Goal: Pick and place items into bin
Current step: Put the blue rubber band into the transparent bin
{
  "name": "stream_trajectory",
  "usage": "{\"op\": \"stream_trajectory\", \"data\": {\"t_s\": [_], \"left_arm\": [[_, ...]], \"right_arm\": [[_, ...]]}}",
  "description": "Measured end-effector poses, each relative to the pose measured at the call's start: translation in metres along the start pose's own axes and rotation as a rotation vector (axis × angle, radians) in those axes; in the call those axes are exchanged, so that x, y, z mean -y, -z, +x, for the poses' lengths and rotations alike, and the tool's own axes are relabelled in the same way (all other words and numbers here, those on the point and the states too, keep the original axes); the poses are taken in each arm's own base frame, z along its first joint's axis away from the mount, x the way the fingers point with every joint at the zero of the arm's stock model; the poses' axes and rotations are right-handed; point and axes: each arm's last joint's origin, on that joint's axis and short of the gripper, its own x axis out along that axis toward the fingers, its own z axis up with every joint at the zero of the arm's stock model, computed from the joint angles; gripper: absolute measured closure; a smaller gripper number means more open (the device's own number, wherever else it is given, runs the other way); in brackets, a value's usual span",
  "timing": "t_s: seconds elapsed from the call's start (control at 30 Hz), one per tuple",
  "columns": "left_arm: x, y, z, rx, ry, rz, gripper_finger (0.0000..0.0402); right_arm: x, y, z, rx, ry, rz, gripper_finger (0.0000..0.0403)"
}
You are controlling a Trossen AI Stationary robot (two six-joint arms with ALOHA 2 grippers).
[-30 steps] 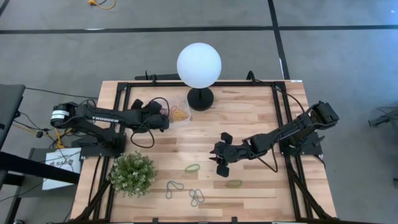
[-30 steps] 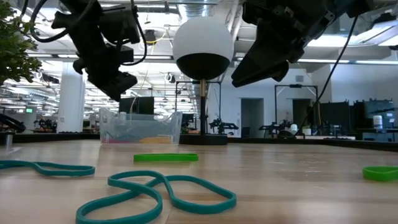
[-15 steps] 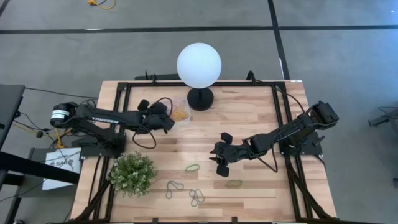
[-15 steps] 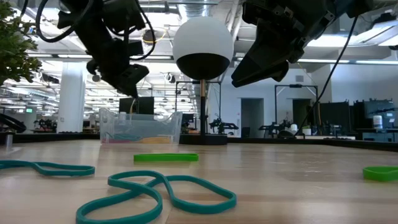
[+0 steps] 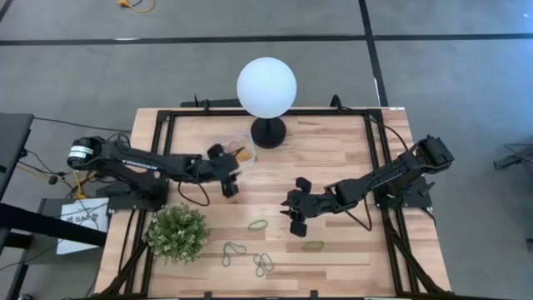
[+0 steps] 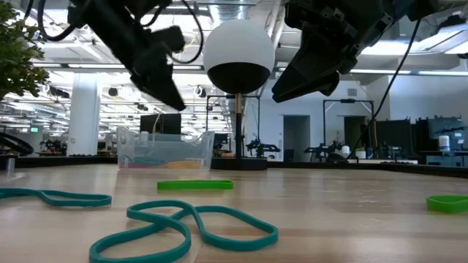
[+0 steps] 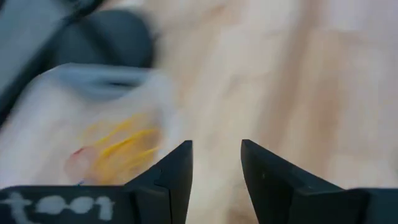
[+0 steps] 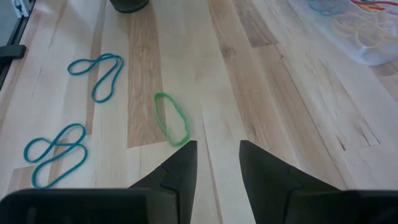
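The clear bin [image 5: 241, 153] stands beside the lamp's base and holds yellow and other bands [image 7: 121, 146]. Loose items lie on the wood: a green band [image 5: 257, 225], a second green band [image 5: 314, 246] and teal bands [image 5: 233, 250] [image 5: 264, 264]. My left gripper [image 5: 231, 185] hangs open and empty just on the near side of the bin, above bare wood [image 7: 216, 180]. My right gripper [image 5: 293, 222] hovers open and empty at mid-table, its fingertips [image 8: 217, 174] a little short of the green band [image 8: 171, 118].
A white globe lamp [image 5: 266, 87] on a black base [image 5: 268, 132] stands at the far middle. A green plant [image 5: 177, 233] fills the near left. Bare wood lies between the two grippers and along the right side.
My left gripper has swung away from over the bin toward the near edge and the table's middle, and its wrist has turned, so that the fingers now slant down over bare wood. The right arm and the bands have kept still.
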Motion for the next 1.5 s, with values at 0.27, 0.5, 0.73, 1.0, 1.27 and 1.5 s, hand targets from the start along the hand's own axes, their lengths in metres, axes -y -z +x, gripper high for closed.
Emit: {"op": "stream_trajectory", "data": {"t_s": [0.27, 0.5, 0.73, 1.0, 1.27, 1.5], "left_arm": [[0.023, -0.013, -0.008, 0.151, 0.274, 0.164, 0.0275], [0.018, -0.015, -0.007, 0.181, 0.119, 0.183, 0.0275], [0.006, -0.015, -0.003, 0.169, -0.026, 0.139, 0.0275], [-0.002, -0.012, 0.000, 0.122, -0.070, 0.092, 0.0275], [-0.003, -0.002, 0.000, 0.025, -0.076, 0.023, 0.0275], [-0.004, 0.003, 0.000, -0.017, -0.084, 0.000, 0.0275]], "right_arm": [[-0.001, -0.002, 0.000, 0.018, -0.007, -0.020, 0.0287], [-0.025, -0.010, 0.026, 0.221, -0.198, -0.160, 0.0287], [-0.055, -0.029, 0.086, 0.224, -0.273, -0.268, 0.0287], [-0.097, -0.043, 0.141, 0.023, -0.265, -0.331, 0.0287], [-0.115, -0.036, 0.182, -0.087, -0.186, -0.335, 0.0287], [-0.115, -0.036, 0.185, -0.112, -0.111, -0.321, 0.0287]]}}
